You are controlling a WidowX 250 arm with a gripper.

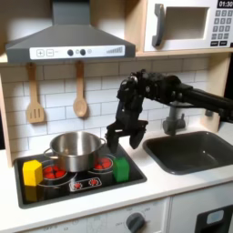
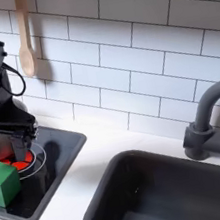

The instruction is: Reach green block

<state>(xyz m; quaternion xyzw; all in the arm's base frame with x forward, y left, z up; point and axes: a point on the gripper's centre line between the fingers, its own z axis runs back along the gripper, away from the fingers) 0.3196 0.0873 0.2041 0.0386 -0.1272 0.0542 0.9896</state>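
**First exterior view: gripper poised above the green block**

At the stove's left edge sits a yellow block [image 1: 33, 172], then the steel pot [image 1: 75, 148] on the back burner. The green block [image 1: 121, 168] stands at the cooktop's [image 1: 64, 187] right front corner. The gripper [image 1: 124, 139] hangs at about twelve o'clock from it, fingers spread, nothing between them. I'd descend straight, keeping clear of the pot at ten o'clock, straddling the block evenly.

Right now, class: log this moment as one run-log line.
task: reach green block | gripper: open, above block, not touching | block: on stovetop corner, beside steel pot
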